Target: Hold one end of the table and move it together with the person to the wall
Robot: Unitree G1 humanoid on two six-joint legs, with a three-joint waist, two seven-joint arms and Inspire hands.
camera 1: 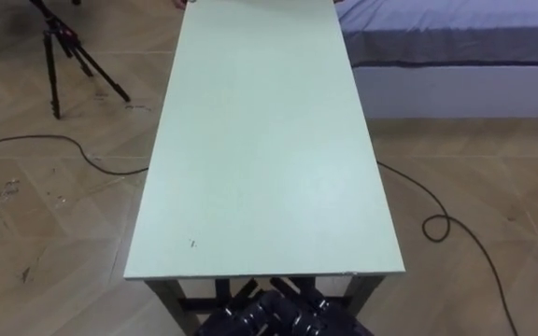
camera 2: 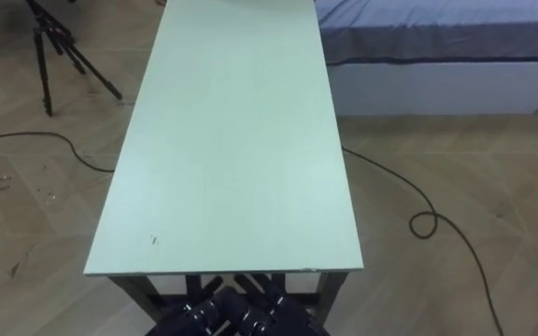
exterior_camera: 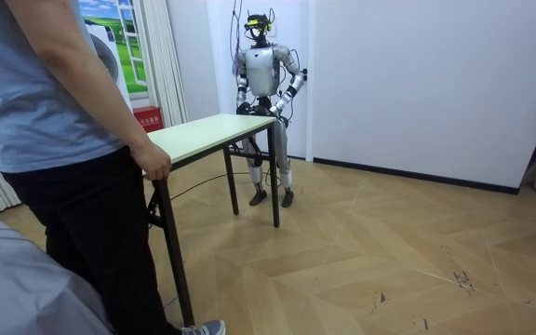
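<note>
A long table with a pale green top [camera 1: 260, 140] and dark legs stretches away from me in the eye views. Its near end is right in front of me. In the room view I stand at the table's [exterior_camera: 214, 128] far end, facing the person. My left hand [exterior_camera: 278, 110] and right hand [exterior_camera: 243, 110] are at that end, by the edge. Dark parts of my hands [camera 1: 283, 313] show just under the near edge in the eye views. A person in a blue shirt stands at the other end, with a hand [exterior_camera: 154, 164] curled over the corner of the top.
A bed [camera 1: 456, 42] with a grey cover stands at the far right, close to the table's far corner. A black tripod [camera 1: 63, 47] stands at the far left. Cables [camera 1: 442, 224] lie on the wooden floor on both sides. A white wall runs behind me.
</note>
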